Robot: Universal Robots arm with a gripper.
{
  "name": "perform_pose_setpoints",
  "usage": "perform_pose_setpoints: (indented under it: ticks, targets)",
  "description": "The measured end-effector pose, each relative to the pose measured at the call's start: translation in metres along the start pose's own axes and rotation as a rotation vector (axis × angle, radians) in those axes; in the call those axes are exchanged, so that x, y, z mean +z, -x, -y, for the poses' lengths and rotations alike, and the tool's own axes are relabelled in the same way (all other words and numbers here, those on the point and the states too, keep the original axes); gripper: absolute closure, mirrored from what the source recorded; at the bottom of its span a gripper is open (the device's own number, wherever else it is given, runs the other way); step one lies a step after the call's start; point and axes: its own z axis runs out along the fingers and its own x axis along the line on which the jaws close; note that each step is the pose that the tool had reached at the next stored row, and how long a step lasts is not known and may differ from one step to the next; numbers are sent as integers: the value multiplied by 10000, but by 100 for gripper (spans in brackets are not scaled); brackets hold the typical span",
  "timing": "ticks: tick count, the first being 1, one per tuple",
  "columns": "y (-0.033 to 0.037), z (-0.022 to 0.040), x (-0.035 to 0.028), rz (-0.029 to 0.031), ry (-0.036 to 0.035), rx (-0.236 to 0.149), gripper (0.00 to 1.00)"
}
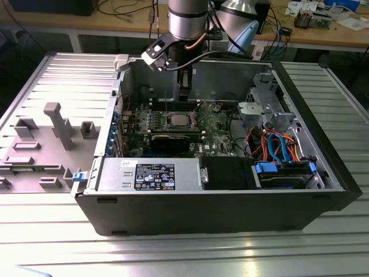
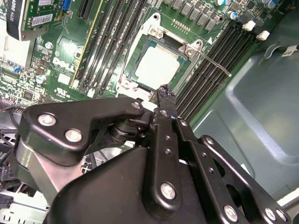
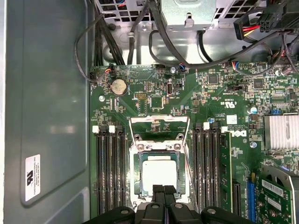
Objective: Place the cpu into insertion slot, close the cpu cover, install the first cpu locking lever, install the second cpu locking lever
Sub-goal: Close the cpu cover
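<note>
My black two-fingered gripper [image 3: 164, 190] has its fingers drawn together, with only a thin seam between the tips and nothing held. In both wrist views the tips [image 2: 163, 92] hang at one edge of the small flat square cpu [image 3: 160, 175] with its silvery metal top – whether they touch it I cannot tell. The chip sits in the square metal-bordered insertion slot [image 3: 138, 161] on the green circuit board [image 3: 210, 98].

The silvery hinged cpu cover [image 3: 134, 127], a frame plate with a large square window, is swung back off the socket, so the board shows through the window. In the second wrist view a thin metal lever [image 2: 214, 59] runs out from a socket corner across the long black memory slots [image 2: 205, 77].

In the exterior view my arm reaches down into the open dark metal computer case [image 1: 230, 202] – the chip [image 1: 176, 119] lies below it.
</note>
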Motion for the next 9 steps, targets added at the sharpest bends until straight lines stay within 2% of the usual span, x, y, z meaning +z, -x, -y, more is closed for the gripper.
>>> perform_pose_setpoints:
  ticks: [9]
  targets:
    - [0, -15, -1, 0, -1, 2, 89]
